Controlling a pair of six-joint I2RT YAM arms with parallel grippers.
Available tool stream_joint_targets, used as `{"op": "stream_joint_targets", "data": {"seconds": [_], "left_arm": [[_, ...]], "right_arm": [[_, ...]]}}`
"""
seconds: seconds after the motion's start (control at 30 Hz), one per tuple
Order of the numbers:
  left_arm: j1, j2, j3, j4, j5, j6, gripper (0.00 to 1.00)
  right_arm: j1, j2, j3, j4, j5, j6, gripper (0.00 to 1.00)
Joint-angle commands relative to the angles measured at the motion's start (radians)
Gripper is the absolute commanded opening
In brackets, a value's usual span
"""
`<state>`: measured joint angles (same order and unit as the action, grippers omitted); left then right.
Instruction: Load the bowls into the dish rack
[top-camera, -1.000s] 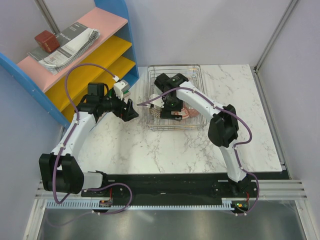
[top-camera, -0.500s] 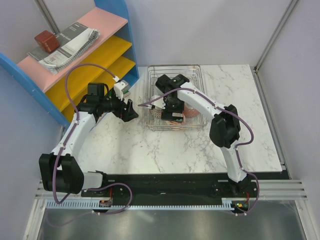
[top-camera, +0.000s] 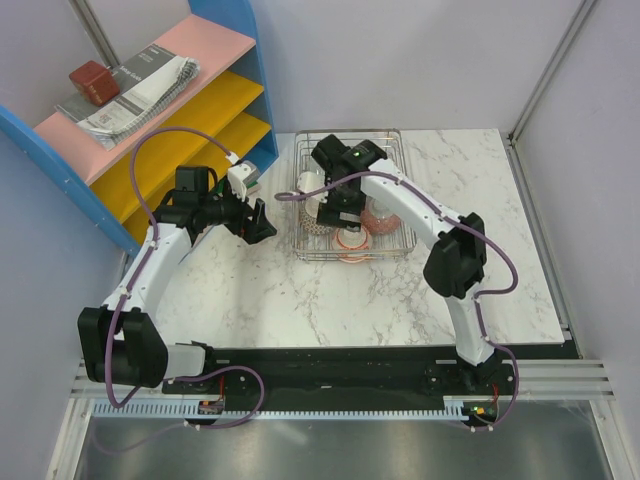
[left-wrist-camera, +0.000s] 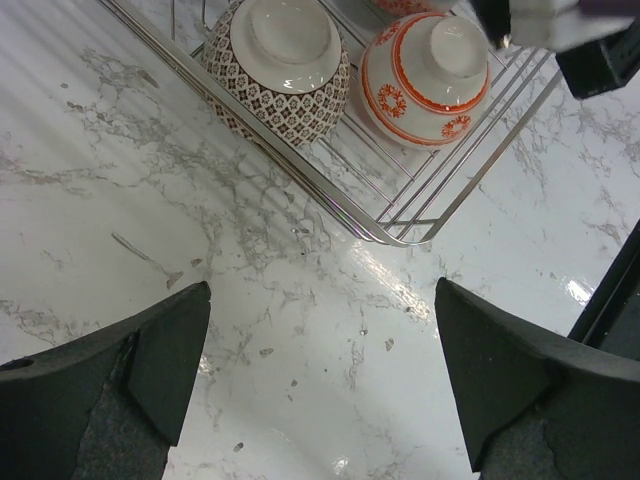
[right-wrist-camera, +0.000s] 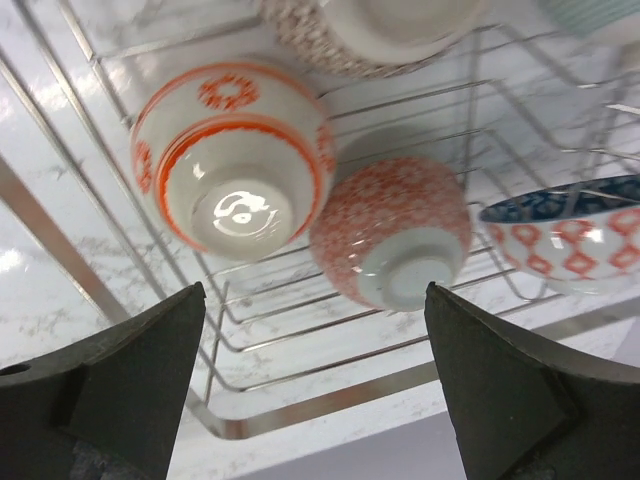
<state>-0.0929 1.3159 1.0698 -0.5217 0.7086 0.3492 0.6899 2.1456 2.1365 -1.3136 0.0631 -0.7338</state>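
Note:
The silver wire dish rack (top-camera: 399, 165) stands at the table's far middle. In the right wrist view, lying upside down in the rack (right-wrist-camera: 300, 412), are an orange-ringed white bowl (right-wrist-camera: 232, 160), a red-orange floral bowl (right-wrist-camera: 390, 230), a blue patterned bowl (right-wrist-camera: 570, 235), a beige-grey patterned bowl (right-wrist-camera: 370, 25) and the edge of a pale green bowl (right-wrist-camera: 600, 12). My right gripper (right-wrist-camera: 315, 330) is open and empty, above the rack's front (top-camera: 340, 210). My left gripper (left-wrist-camera: 325, 340) is open and empty over bare marble just left of the rack (top-camera: 264, 222). It sees the patterned bowl (left-wrist-camera: 285, 65) and the orange-ringed bowl (left-wrist-camera: 425, 70).
A blue-framed shelf (top-camera: 170, 110) with pink and yellow boards stands at the far left, holding a striped cloth (top-camera: 135, 95) and a red block (top-camera: 90, 78). The left arm's elbow is close to its lower boards. The marble table (top-camera: 300, 290) ends at the black base rail.
My right gripper has drawn back and up from the rack's front, uncovering the orange-ringed bowl lying there. The left arm has not moved.

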Motion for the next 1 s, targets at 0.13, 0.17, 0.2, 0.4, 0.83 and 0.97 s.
{"op": "stream_joint_targets", "data": {"seconds": [0.13,0.17,0.2,0.4,0.83,0.97], "left_arm": [[0.018,-0.010,0.042,0.009,0.049,0.036,1.00],[0.018,-0.010,0.044,0.011,0.049,0.036,1.00],[0.019,-0.012,0.044,0.012,0.054,0.037,1.00],[0.033,-0.050,0.033,0.026,0.054,0.042,1.00],[0.217,-0.153,-0.044,0.091,0.126,-0.029,1.00],[0.219,-0.179,-0.067,0.103,0.130,-0.029,1.00]], "right_arm": [[-0.156,-0.341,-0.157,0.443,-0.061,0.299,0.98],[-0.183,-0.383,-0.205,0.527,-0.103,0.324,0.98],[-0.211,-0.421,-0.248,0.563,-0.147,0.342,0.98],[-0.366,-0.700,-0.499,0.640,-0.253,0.373,0.98],[-0.765,-1.113,-1.042,0.755,-0.520,0.338,0.98],[-0.848,-1.164,-1.090,0.752,-0.557,0.309,0.98]]}}
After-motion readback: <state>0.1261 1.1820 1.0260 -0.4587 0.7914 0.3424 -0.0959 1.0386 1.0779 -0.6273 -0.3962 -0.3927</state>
